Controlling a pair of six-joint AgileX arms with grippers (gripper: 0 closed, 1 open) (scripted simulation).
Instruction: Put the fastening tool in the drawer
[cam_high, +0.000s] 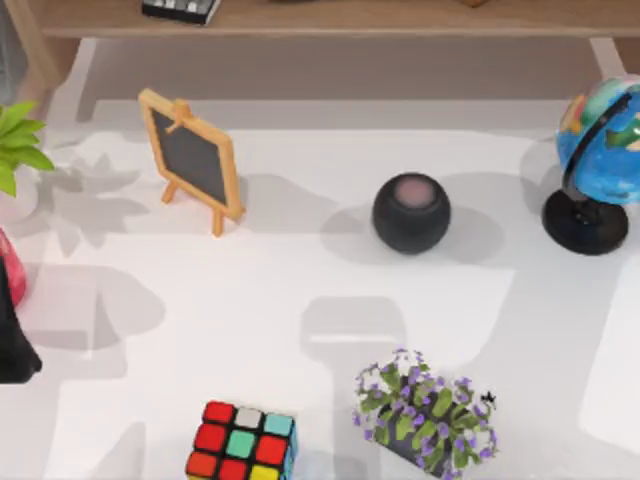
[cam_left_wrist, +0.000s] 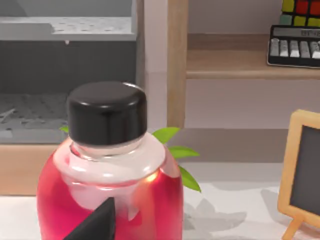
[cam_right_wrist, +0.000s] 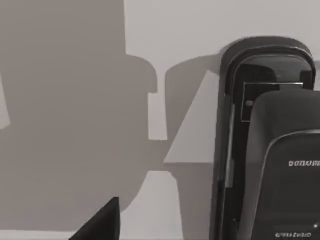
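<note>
So far, nothing is being carried: the black stapler (cam_right_wrist: 265, 150) is lying ungrasped on the table (cam_right_wrist: 75, 100), and neither gripper's jaw state can be told.

White table (cam_high: 300, 290): chalkboard (cam_high: 190, 158), speaker (cam_high: 411, 213), globe (cam_high: 600, 165)

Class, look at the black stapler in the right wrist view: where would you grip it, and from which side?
Grip the stapler across its narrow width, on the two long sides, coming down from above. It seems to lie flat on the white table, long and slim with a rounded end, so its sides likely offer parallel faces.
</note>
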